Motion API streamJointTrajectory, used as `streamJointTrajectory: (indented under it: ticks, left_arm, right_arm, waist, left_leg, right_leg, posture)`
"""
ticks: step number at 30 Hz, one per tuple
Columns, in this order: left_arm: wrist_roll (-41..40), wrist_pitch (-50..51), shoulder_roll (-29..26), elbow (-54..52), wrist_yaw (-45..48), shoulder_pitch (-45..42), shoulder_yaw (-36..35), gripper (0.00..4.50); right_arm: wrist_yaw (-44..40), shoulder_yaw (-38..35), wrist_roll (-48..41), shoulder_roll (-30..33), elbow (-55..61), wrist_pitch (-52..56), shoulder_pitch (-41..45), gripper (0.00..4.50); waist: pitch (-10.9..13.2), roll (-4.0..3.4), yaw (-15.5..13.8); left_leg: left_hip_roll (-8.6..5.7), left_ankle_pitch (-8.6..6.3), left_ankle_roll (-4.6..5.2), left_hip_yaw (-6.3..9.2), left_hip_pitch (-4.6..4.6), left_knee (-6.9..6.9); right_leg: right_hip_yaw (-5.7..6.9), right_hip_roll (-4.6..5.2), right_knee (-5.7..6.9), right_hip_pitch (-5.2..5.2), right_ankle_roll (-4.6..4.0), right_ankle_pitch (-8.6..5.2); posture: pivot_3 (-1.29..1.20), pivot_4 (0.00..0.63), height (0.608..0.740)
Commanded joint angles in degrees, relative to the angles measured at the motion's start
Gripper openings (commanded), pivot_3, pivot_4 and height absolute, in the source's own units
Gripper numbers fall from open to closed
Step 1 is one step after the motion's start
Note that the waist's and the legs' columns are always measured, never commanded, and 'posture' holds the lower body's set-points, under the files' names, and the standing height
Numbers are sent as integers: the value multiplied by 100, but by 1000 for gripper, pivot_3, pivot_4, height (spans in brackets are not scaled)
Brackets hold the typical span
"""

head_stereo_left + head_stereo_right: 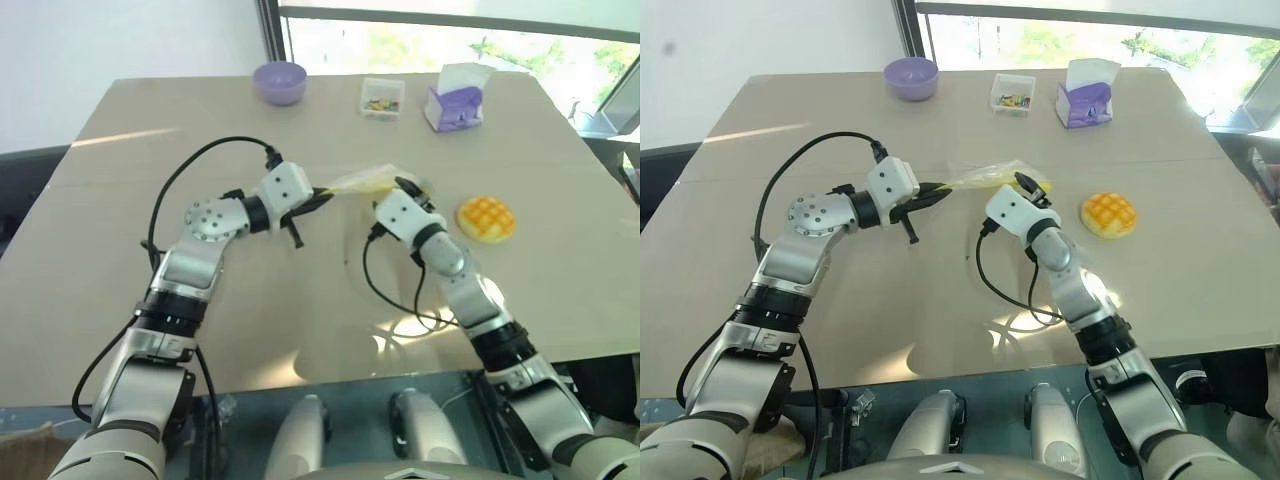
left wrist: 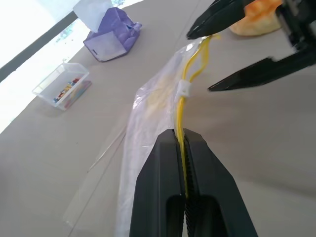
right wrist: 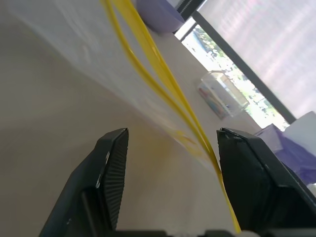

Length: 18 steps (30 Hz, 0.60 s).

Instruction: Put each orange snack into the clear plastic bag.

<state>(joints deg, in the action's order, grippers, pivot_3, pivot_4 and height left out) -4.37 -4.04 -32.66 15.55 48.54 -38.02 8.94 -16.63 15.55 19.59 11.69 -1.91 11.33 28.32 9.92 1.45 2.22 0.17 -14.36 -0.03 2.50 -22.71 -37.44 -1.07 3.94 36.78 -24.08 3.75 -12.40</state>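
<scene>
The left gripper (image 2: 185, 163) pinches the clear plastic bag (image 2: 153, 98) by its yellow zip; the right gripper (image 3: 170, 158) gapes beside it. An orange snack (image 1: 486, 217) waits near the bag; the mouth should be spread wide first.

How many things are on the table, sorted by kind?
Orange snack: 1
Clear plastic bag, held by its yellow zip strip in the shut left gripper: 1
Purple bowl: 1
Small clear box of coloured bits: 1
Purple tissue box: 1
Total: 5
</scene>
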Motion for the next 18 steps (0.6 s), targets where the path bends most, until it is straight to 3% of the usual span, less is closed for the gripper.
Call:
streamJointTrajectory:
  ticks: [1, 3, 4, 10, 18]
  left_arm:
    - [80, -325, 76, -41, -146, 9, -140, 0]
    - [105, -364, 107, -97, -204, 77, -149, 0]
    - [115, -382, 118, -118, -221, 94, -149, 0]
    - [164, -383, 138, -276, -307, 200, -167, 0]
    - [177, -279, 113, -453, -345, 273, -198, 0]
  right_arm:
    - [-451, -184, -270, 229, 940, 291, -227, 1282]
    - [-604, -243, -370, 349, 1245, 465, -385, 270]
    - [-676, -290, -461, 377, 1375, 551, -448, 47]
    - [-945, -540, -1142, 268, 1920, 1099, -525, 47]
    - [-803, -581, -1256, 280, 1810, 1230, -576, 47]
  waist:
    - [0, 0, -7]
    - [0, 0, -5]
    - [0, 0, -4]
    - [0, 0, 7]
    - [0, 0, -7]
  left_leg:
    - [0, 0, 0, 0, -1, -1]
    - [0, 0, 1, 1, -1, -4]
    - [0, 0, 1, 0, -1, -5]
    - [2, 0, 1, 1, 3, -6]
    - [2, 0, 1, 1, 3, -8]
  right_leg:
    - [1, 0, 1, 0, 0, 0]
    - [1, 0, 3, 0, 0, 0]
    - [0, 0, 4, 0, 0, 0]
    - [0, -4, 10, 0, 0, 0]
    - [0, -3, 9, 1, 0, 0]
  posture:
    - [0, 150, 740]
    - [0, 150, 740]
    - [0, 150, 740]
    - [0, 150, 740]
    - [0, 150, 740]
